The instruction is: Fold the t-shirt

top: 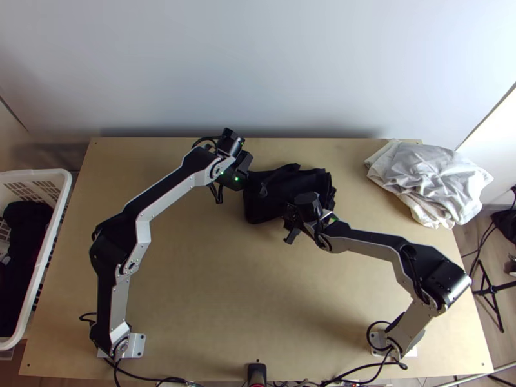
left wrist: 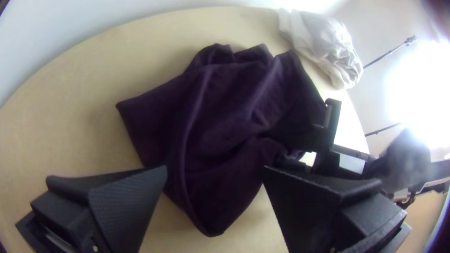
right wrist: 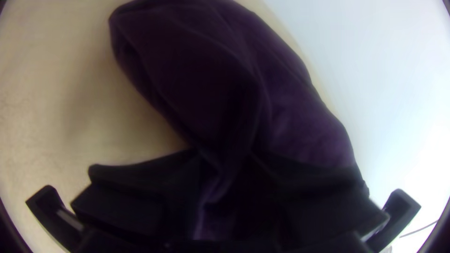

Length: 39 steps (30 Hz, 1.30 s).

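A white basket [top: 39, 173] stands beside the left side of the table [top: 213, 290]; dark cloth [top: 26, 238] lies inside it. The left arm extends from its base at the near left to the far middle of the table. Its gripper, the left gripper [top: 255, 175], is positioned at the left end of the t-shirt. Jaw state: released, set wide apart, with no cloth clamped.

The dark t-shirt [top: 267, 201] lies on the far middle of the table, loosely folded and rumpled. In the left wrist view, its creases converge toward the right gripper [top: 290, 220], located at the near right part of the garment. Jaw state: grasping a bunched portion of the t-shirt, with cloth gathered between the fingers [right wrist: 154, 187]. The right arm extends from its base at the near right. White cloth [top: 435, 180] is heaped at the far right corner, overhanging the table edge.
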{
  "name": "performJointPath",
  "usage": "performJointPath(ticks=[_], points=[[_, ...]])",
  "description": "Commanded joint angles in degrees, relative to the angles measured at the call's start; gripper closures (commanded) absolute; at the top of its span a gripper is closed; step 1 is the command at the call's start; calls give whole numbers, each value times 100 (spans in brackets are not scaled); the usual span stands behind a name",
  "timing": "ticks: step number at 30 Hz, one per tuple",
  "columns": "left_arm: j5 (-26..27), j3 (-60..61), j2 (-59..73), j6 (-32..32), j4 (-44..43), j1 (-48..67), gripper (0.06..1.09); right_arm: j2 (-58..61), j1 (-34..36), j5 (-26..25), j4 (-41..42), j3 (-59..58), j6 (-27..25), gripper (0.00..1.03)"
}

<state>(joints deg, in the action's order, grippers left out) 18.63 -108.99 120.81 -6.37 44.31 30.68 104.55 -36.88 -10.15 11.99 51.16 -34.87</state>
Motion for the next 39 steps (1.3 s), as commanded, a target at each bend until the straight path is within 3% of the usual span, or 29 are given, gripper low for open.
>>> performJointPath(ticks=[1, 12, 26, 33, 39], points=[[0, 1, -93, 31, 60, -35, 11, -93, 15, -119, 84, 131, 473, 100], [0, 220, -805, 13, 244, -299, 11, -1789, 23, -365, -636, 35, 956, 100], [-9, 1521, -2326, 22, 279, -932, 11, -3134, 1254, -391, -1489, 922, 1158, 100], [-9, 2180, -3152, 31, 420, -1468, 11, -3820, 2590, -321, -1621, 1239, 1088, 100], [-18, 2839, -3820, 57, 455, -1820, 11, -4171, 4277, 356, -1612, 1336, 1097, 100]])
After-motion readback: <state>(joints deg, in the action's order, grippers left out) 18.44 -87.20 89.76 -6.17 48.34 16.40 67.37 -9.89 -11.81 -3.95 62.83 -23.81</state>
